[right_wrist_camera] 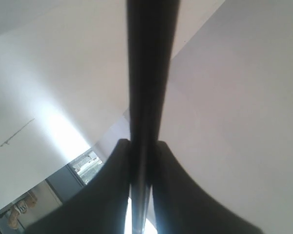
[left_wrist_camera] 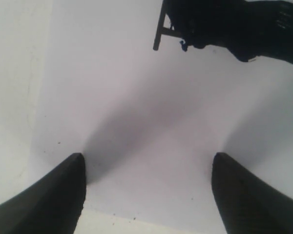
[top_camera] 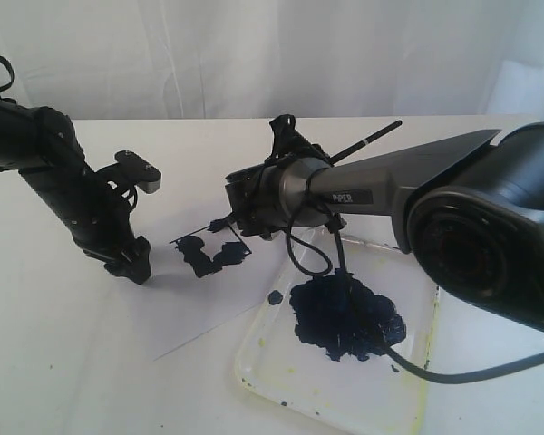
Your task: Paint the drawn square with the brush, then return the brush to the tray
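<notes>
One shallow clear tray (top_camera: 243, 362) fills the lower centre-right of the exterior view, with yellowish stains on its rim and a glossy blue-black paint blob (top_camera: 344, 319) pooled inside. Left of it lies a white paper sheet (top_camera: 195, 313). On the sheet, near mid-frame, is the drawn square (top_camera: 208, 255), a thin black outline partly filled by ragged dark patches. The left gripper (top_camera: 131, 265) stands over the sheet's left part, its fingers (left_wrist_camera: 53, 200) spread wide with nothing between them. The right gripper (top_camera: 238, 216) sits just above the square's upper right corner, clamped on the brush (top_camera: 367, 142). The brush is a thin black stick with a pale band near its upper end. Its long axis runs diagonally, with the tip down-left at the square and the handle up-right, away from the tray. Whether the tip touches the paper cannot be told.
</notes>
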Available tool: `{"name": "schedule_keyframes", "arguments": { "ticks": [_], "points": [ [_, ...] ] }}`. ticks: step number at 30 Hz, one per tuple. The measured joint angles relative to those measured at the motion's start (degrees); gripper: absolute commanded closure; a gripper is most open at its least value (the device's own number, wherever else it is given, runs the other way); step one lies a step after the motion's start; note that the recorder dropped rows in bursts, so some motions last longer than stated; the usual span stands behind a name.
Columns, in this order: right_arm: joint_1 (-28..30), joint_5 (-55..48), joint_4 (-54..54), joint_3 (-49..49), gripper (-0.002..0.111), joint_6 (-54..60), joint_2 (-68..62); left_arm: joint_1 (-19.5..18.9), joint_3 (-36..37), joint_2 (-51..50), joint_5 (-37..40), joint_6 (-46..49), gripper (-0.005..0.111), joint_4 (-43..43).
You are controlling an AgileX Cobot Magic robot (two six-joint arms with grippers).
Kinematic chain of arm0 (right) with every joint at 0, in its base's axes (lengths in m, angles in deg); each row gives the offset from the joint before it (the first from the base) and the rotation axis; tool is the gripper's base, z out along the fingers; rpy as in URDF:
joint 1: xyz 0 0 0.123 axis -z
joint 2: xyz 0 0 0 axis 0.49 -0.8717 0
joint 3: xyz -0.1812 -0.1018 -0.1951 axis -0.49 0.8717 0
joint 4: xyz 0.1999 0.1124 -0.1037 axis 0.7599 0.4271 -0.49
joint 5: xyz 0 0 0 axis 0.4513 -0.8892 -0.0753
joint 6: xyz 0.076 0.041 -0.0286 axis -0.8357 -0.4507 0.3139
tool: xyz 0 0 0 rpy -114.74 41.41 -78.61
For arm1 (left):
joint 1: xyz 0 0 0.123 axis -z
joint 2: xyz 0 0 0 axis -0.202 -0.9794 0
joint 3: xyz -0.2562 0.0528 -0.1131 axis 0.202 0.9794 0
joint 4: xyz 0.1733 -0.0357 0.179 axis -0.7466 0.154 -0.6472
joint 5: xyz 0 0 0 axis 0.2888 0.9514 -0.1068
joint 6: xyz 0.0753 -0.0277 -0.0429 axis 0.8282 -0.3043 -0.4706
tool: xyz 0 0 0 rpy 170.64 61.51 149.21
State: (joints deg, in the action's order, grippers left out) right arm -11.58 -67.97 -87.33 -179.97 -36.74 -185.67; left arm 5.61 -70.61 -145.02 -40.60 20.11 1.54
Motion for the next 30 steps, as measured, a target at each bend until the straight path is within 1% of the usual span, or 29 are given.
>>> {"name": "schedule_keyframes", "arguments": {
  "ticks": [20, 30],
  "points": [
    [0.0, -1.5, 1.7, 0.0, 0.108, 5.3, 0.0, 0.0, 0.0, 0.0, 0.0, 0.0, 0.033, 0.0],
    [0.0, -1.9, 2.9, 0.0, 0.108, 6.1, 0.4, 0.0, 0.0, 0.0, 0.0, 0.0, 0.033, 0.0]
  ]
}}
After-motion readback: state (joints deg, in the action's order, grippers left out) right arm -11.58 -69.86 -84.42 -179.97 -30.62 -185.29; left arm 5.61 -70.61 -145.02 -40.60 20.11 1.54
